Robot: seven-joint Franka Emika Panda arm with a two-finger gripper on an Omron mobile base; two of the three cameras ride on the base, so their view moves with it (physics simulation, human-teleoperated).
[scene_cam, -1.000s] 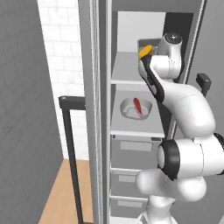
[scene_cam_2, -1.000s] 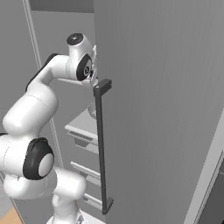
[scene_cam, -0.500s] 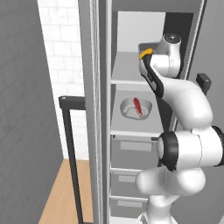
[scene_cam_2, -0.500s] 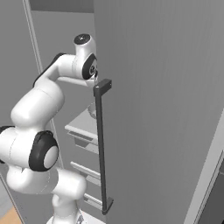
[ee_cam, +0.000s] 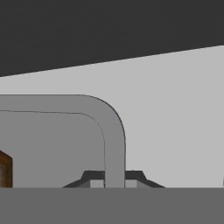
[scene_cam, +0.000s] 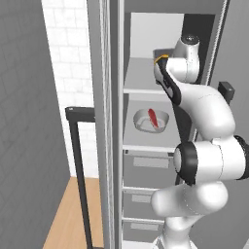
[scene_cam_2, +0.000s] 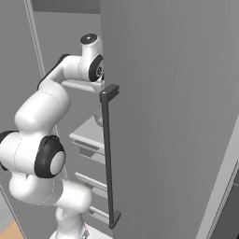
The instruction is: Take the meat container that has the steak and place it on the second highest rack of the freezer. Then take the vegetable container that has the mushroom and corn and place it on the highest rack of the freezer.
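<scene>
Gripper: gripper (ee_cam: pixel 114 177) has its two dark finger tips pinched on the grey rim of the vegetable container (ee_cam: pixel 65 131), one tip on each side of the wall, seen close up in the hand view.
Vegetable container: a grey, round-cornered tub, held by its rim near one corner; a brown item, probably the mushroom (ee_cam: pixel 4 169), sits inside at the far left edge of the hand view. In the left base view a yellow sliver, likely the corn (scene_cam: pixel 160 59), peeks out beside the wrist.
Arm: white arm (scene_cam: pixel 204 116) rises from the base and reaches up into the open freezer, wrist level with the highest rack (scene_cam: pixel 141 78).
Freezer door: a grey door (scene_cam_2: pixel 177 116) with a tall dark handle (scene_cam_2: pixel 108 154) stands just beside the wrist in the right base view and hides the hand there.
Meat container: a pale round bowl (scene_cam: pixel 151 120) holding the red steak (scene_cam: pixel 152 116) rests on the second highest rack (scene_cam: pixel 146 138), directly below the arm's wrist.
Stage: first container looks placed; the second appears to be at the top rack, not yet let go.
Risk: the grip is on a thin rim at one corner, so the tub could tip and spill if it is released before its base sits flat on the rack.
Risk: the wrist is close to the door edge, so pulling out at an angle could knock the door or drag the tub back out.
</scene>
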